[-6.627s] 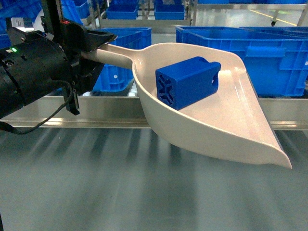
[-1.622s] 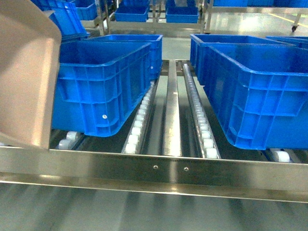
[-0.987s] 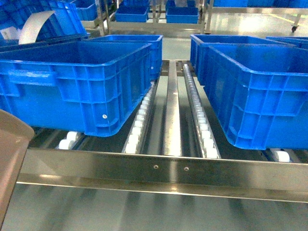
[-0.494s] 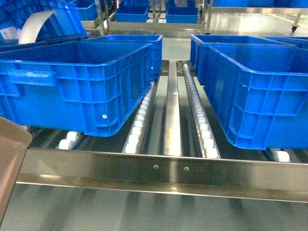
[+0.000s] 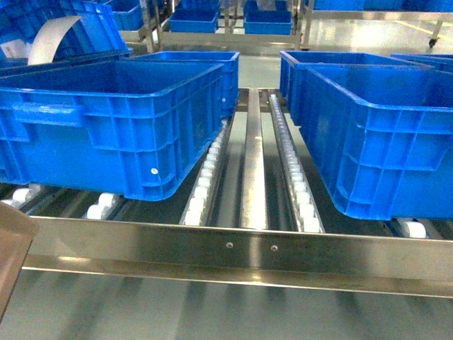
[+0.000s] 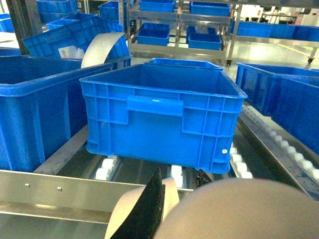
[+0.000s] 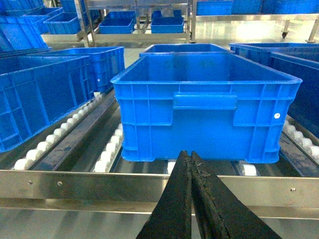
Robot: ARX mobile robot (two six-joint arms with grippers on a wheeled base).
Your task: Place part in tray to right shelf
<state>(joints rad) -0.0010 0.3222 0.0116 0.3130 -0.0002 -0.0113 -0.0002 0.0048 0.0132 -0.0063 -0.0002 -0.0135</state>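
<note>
The beige tray (image 6: 244, 209) fills the lower right of the left wrist view, seen blurred and from very close. My left gripper (image 6: 178, 175) is shut on the tray's handle (image 6: 169, 191), with one black finger (image 6: 147, 211) lying against it. In the head view only a corner of the tray (image 5: 10, 244) shows at the lower left edge. The part is hidden in every view. The right shelf's steel front rail (image 5: 241, 249) crosses in front of me, and lanes of white rollers (image 5: 202, 185) run back behind it. My right gripper (image 7: 190, 158) is shut on nothing, just short of the rail (image 7: 79, 185).
Large blue bins stand on the rollers: one left (image 5: 120, 120), one right (image 5: 382, 134), more behind. Between them runs an open lane with a steel centre strip (image 5: 251, 170). A pale curved sheet (image 5: 49, 35) leans in a tilted bin at the far left.
The tray, earlier tilted up high on the left of the head view, has sunk down and left until only a corner shows. The shelf and bins have not moved.
</note>
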